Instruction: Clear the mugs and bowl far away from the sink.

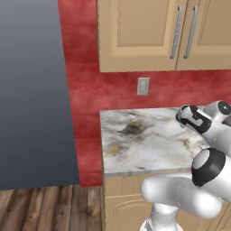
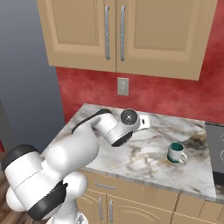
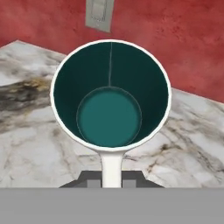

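The gripper [image 3: 112,183] is clamped on a mug's [image 3: 110,96] handle, above the marble counter [image 3: 39,144] below the wall outlet [image 3: 99,14]; that narrow hold could let it swing or slip.

We are in a home kitchen, rendered rather than real. A marbled counter [image 2: 144,153] in white, grey and brown runs along a deep red wall [image 2: 175,94], with tan base cabinets [image 2: 127,201] beneath it and matching wall cabinets [image 2: 127,30] with long metal handles above. A pale wall socket [image 2: 123,86] sits on the red wall just over the counter. At the counter's right end we see the dark edge of a cooktop [image 2: 217,151]. A small white mug [image 2: 176,152] with a dark teal inside stands on the counter near that cooktop. Wood plank flooring [image 1: 45,210] lies by the counter's left end.
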